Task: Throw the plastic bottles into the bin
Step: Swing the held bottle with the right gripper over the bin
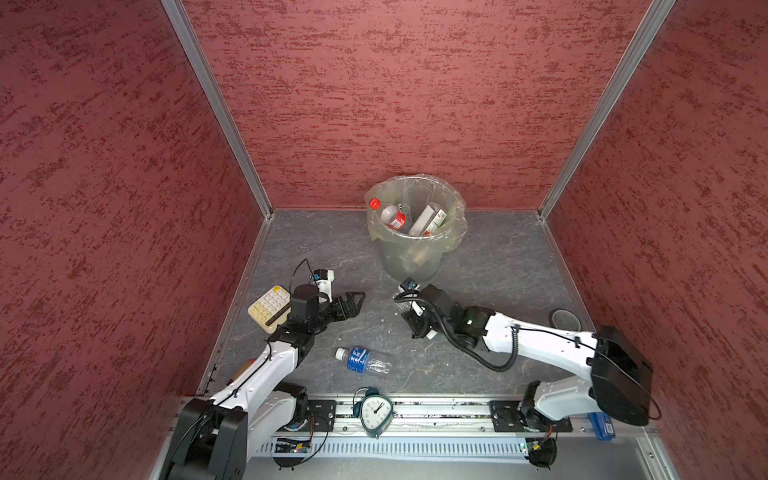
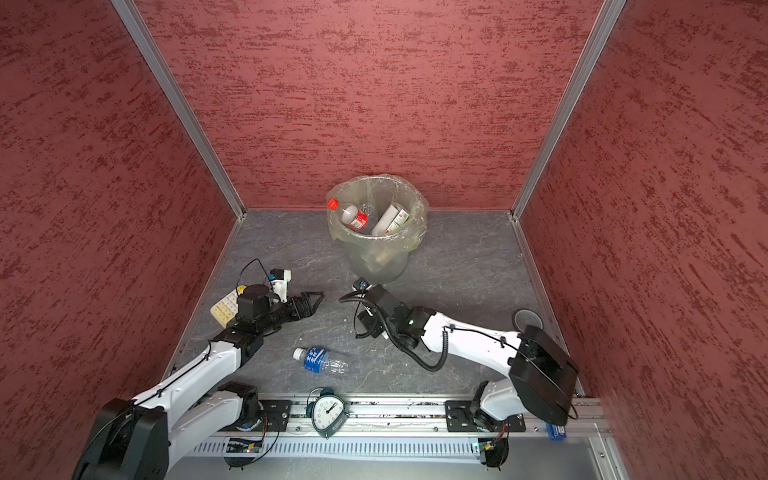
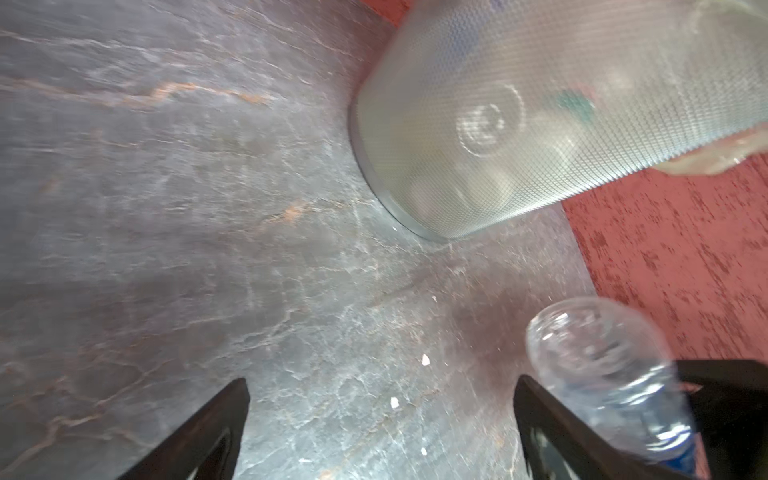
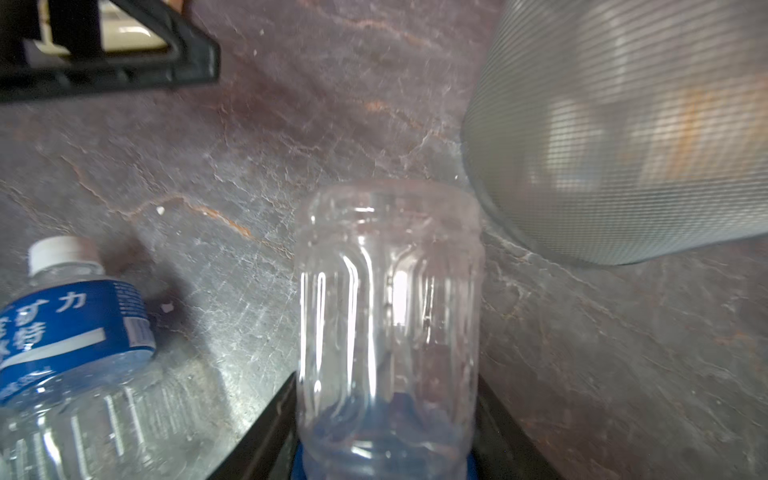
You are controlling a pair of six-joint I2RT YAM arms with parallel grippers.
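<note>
Closest to the front, a blue-label bottle (image 1: 362, 360) lies on its side on the table (image 1: 498, 270). Its cap points toward the left arm, and it is a little nearer the front than the left gripper (image 1: 354, 302), whose jaws are spread wide with nothing in them. Farther back, the right gripper (image 4: 386, 415) pinches a clear bottle (image 4: 388, 291) that sticks straight out of its jaws toward the foot of the bin (image 1: 415, 257). The bin stands just past it with other bottles (image 1: 390, 216) inside, so I think the right arm must lift up over the rim.
</note>
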